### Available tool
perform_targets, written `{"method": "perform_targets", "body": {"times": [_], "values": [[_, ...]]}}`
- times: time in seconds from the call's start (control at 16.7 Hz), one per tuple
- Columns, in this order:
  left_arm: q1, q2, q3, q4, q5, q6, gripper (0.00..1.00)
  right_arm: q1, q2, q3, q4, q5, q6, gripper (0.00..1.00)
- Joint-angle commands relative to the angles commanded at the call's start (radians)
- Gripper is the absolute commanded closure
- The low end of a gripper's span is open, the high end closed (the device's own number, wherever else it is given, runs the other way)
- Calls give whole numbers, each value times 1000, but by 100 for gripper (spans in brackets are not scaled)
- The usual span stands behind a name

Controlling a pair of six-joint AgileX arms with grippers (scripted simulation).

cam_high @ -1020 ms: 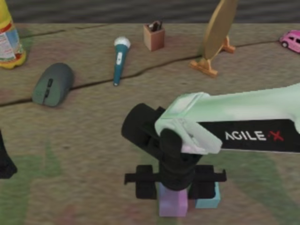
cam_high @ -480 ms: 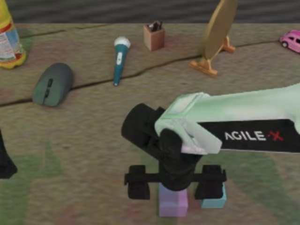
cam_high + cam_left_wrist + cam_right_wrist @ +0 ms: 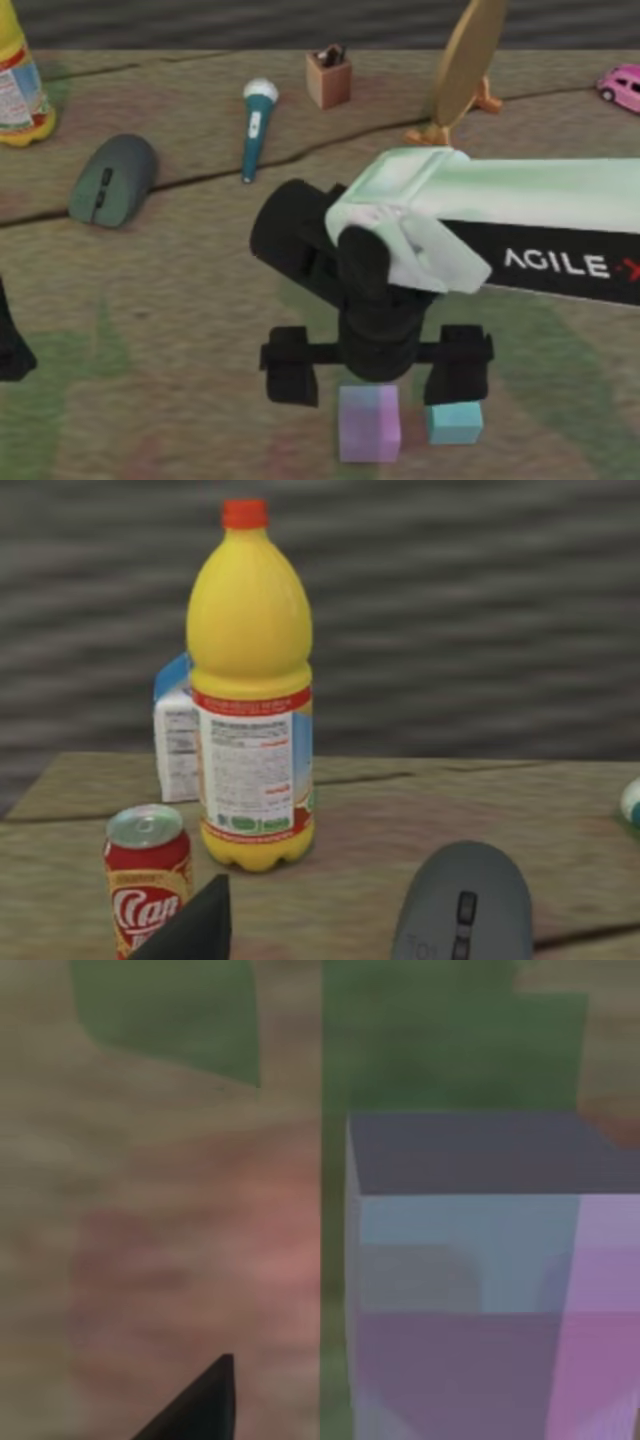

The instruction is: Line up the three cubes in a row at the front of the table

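Right gripper [image 3: 378,372] spread, just above lilac cube [image 3: 369,422] beside teal cube [image 3: 455,422], lower centre. Release step, probably. Next: dark purple cube, unseen. Left gripper's jaws: cannot tell.

Brownish-olive mottled table [image 3: 180,300]: pale lilac cube [image 3: 369,423] beside small teal cube [image 3: 455,422] at front edge; grey computer mouse [image 3: 113,179] left, orange juice bottle [image 3: 20,75] far-left corner.

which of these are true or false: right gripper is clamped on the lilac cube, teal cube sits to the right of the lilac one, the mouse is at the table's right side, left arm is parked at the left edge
1. The right gripper is clamped on the lilac cube: false. Its fingers are spread wide, clear of the cube.
2. The teal cube sits right of the lilac cube: true.
3. The mouse is at the table's right side: false, it lies at the left.
4. The left arm is parked at the left edge: true.
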Motion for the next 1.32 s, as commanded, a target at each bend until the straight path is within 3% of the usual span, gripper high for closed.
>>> {"method": "perform_targets", "body": {"times": [0.6, 1.08, 1.32], "values": [[0, 0, 0, 0, 0, 0, 0, -28, 5, 76, -81, 0, -19, 0], [0, 0, 0, 0, 0, 0, 0, -295, 288, 534, -244, -12, -177, 0], [0, 0, 0, 0, 0, 0, 0, -394, 377, 665, -295, -15, -242, 0]]}}
